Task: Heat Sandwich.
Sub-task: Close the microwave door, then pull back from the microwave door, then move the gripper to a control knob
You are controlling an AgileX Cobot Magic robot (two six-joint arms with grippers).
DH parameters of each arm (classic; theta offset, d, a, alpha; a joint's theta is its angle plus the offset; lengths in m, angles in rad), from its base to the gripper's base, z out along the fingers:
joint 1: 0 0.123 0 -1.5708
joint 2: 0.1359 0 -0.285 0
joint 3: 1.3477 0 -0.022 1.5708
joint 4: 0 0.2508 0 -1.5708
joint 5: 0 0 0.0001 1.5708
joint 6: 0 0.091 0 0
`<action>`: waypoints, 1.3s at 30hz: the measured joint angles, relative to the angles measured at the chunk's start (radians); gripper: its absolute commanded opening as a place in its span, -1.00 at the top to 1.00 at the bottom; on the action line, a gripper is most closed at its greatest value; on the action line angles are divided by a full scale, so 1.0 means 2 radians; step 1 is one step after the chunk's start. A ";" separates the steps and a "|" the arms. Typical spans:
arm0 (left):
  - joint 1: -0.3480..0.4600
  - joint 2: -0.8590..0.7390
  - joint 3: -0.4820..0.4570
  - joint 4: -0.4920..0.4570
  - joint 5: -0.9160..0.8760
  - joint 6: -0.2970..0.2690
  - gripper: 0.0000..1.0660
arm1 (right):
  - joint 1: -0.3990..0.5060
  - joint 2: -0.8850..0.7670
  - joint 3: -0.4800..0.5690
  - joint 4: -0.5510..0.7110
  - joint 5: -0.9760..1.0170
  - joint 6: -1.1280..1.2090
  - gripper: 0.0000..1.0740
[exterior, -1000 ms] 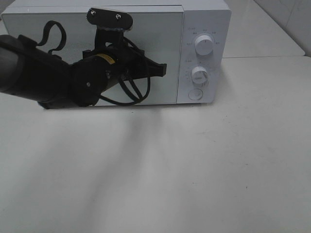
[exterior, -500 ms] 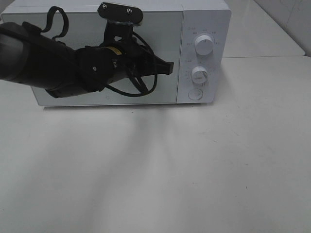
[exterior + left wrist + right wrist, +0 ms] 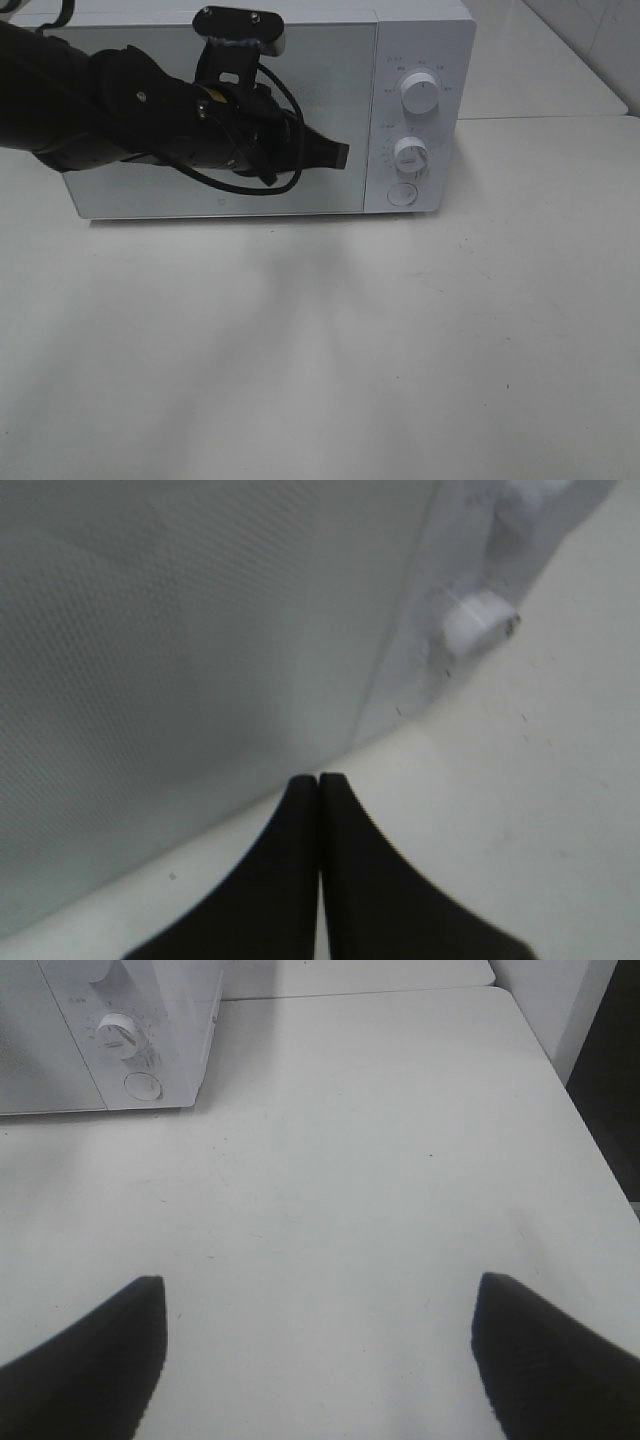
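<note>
The sandwich is out of view. A white microwave (image 3: 330, 70) stands at the back of the table with its door closed. My left gripper (image 3: 341, 155) is shut with nothing between its fingers, its tip just in front of the door's right part, close to the control panel. In the left wrist view the closed fingertips (image 3: 319, 780) point at the lower edge of the door (image 3: 180, 630), with a white knob (image 3: 478, 620) off to one side. My right gripper (image 3: 320, 1360) is open and empty above bare table, to the right of the microwave (image 3: 60, 1050).
The control panel carries an upper knob (image 3: 421, 93), a lower knob (image 3: 410, 153) and a round button (image 3: 401, 193). The white table (image 3: 400, 340) spreads in front of the microwave. Its right edge (image 3: 590, 1150) shows in the right wrist view.
The body of the left arm has risen a little, still across the door. Its shut tip shifted slightly right, then dropped a little. The door stays closed.
</note>
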 measured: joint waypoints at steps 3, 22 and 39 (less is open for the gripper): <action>0.000 -0.013 0.001 0.011 0.075 0.000 0.75 | 0.000 0.000 0.000 0.000 0.000 0.000 -0.42; 0.001 -0.081 0.002 0.106 0.376 -0.030 -0.83 | 0.000 0.000 0.000 0.000 0.000 0.000 -0.42; 0.141 -0.125 0.002 0.192 0.544 -0.128 -0.83 | 0.000 0.000 0.000 0.000 0.000 0.000 -0.42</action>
